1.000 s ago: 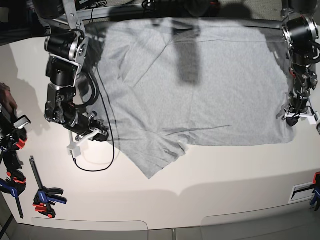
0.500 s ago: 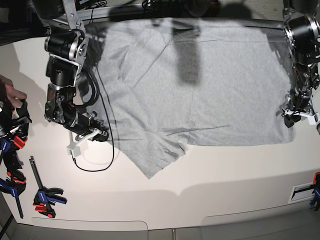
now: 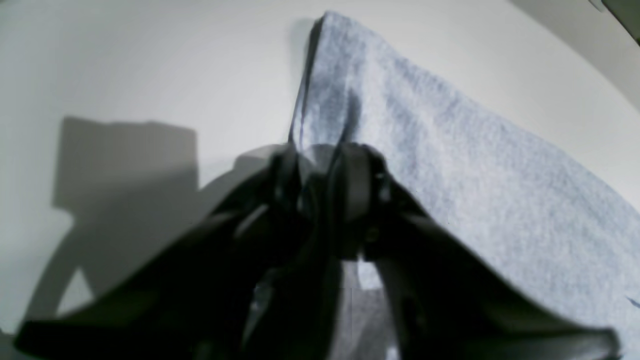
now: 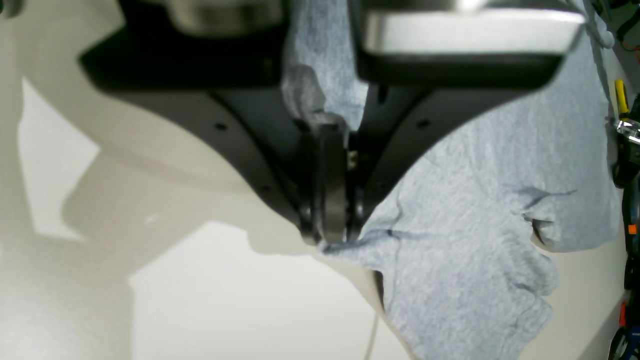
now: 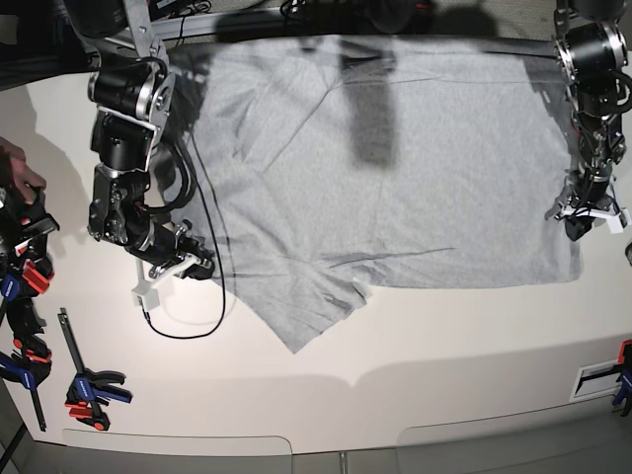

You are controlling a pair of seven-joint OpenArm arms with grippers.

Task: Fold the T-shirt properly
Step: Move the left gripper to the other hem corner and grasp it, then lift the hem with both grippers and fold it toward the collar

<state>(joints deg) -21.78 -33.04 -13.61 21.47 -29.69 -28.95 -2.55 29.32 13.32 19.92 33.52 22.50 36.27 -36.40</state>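
A grey T-shirt (image 5: 395, 168) is seen spread flat over the far half of a white bench (image 5: 444, 336), plain side up, reaching the bench's 12 o'clock edge. One sleeve (image 5: 311, 306) is laid out toward 6 o'clock, its corner pointing at the near edge.

The right end effector (image 5: 188, 265) is found at the shirt's 9 o'clock border, low over the bench. In the right wrist view, the right end effector (image 4: 327, 220) is pressed together, with a fold of grey cloth pinched at its tips and more cloth bunched up between the finger bases. A thin black cable (image 5: 202, 306) hangs in a loop from the right arm's wrist.

The left end effector (image 5: 583, 222) is placed at the shirt's 3 o'clock edge. In the left wrist view, the left end effector (image 3: 320, 175) is seen with its dark fingers (image 3: 352, 190) drawn close together over the raised hem; whether cloth is actually gripped cannot be told.

Several clamps (image 5: 84, 385) with red and blue handles are noted lying at 8 o'clock, well apart from the shirt. A hand (image 5: 15, 173) is visible at the 9 o'clock border, above another clamp.
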